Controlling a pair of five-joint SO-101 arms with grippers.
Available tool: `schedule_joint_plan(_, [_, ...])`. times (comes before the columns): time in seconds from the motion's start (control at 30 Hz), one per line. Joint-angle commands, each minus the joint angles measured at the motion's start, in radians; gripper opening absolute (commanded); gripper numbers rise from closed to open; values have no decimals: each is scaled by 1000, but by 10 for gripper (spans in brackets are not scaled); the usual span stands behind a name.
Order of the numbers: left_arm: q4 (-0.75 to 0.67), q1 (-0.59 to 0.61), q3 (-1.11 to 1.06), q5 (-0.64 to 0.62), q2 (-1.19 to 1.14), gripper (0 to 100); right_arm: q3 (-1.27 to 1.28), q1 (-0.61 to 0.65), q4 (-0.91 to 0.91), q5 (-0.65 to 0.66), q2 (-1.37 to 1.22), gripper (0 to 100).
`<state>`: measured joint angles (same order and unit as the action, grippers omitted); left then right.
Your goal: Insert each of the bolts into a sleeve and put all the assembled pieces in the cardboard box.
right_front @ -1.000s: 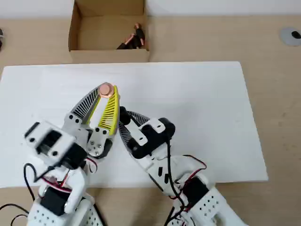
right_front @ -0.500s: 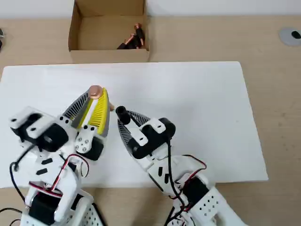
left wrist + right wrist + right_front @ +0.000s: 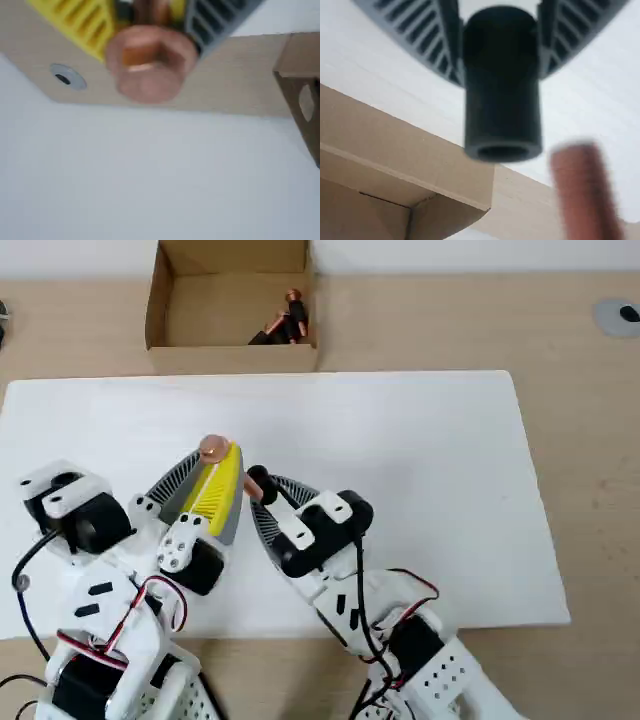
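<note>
My left gripper [image 3: 213, 458], with one yellow and one grey finger, is shut on a copper bolt [image 3: 211, 448] whose hex head [image 3: 150, 65] sticks out past the fingertips. Just to its right, my right gripper [image 3: 264, 492] is shut on a black sleeve [image 3: 502, 85], open mouth pointing away. A copper shaft end [image 3: 585, 192] lies beside that mouth, outside it; the copper tip [image 3: 254, 483] also shows from above. The cardboard box [image 3: 232, 358] stands at the back left, with assembled pieces [image 3: 285, 322] lying in its right corner.
Both arms work over a white mat [image 3: 420, 470] on the wooden table. A grey disc [image 3: 618, 315] is set into the table at the back right. The box corner [image 3: 395, 180] lies ahead of the sleeve.
The left arm swung left and then came back down and right, bringing the bolt close to the sleeve. The right arm has hardly moved.
</note>
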<state>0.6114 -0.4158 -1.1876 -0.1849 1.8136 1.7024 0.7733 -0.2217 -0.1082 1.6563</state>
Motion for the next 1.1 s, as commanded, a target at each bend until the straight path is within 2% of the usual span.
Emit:
schedule_joint_plan(0.0, [-129,58,9,18,1,2,-2,8,29,-6,22,10])
schedule_joint_plan(0.13, [-213,77,-44,17,1,2,-2,8,32,-6,22,10])
schedule_joint_plan(0.5, [-210,74,-69,-43,1,2,-2,8,34,-6,22,10])
schedule_joint_plan(1.07, [-219,78,-189,-63,8,3,-2,8,34,-6,22,10])
